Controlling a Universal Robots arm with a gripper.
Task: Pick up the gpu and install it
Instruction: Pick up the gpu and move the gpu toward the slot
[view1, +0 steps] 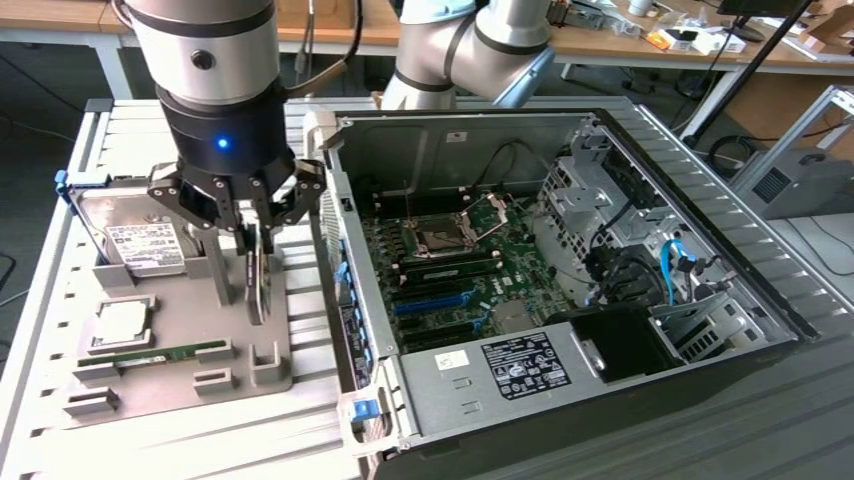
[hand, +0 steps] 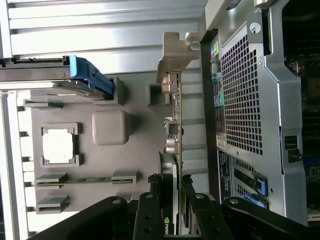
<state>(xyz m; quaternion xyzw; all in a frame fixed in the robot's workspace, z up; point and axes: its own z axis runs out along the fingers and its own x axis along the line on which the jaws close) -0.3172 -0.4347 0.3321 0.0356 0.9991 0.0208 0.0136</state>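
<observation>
Fingers on my gripper are pinched in tight on the upper edge of the gpu, one on each side, and it looks like a proper hold. The card's held in the air out of its slot, above the grey tray, just beside the open PC case. My worry is the thin grip: any tilt and the silver bracket snags the slot or clips the case wall.

We cannot read the label on the hard drive; the gripper hides the top edge of the graphics card.
</observation>
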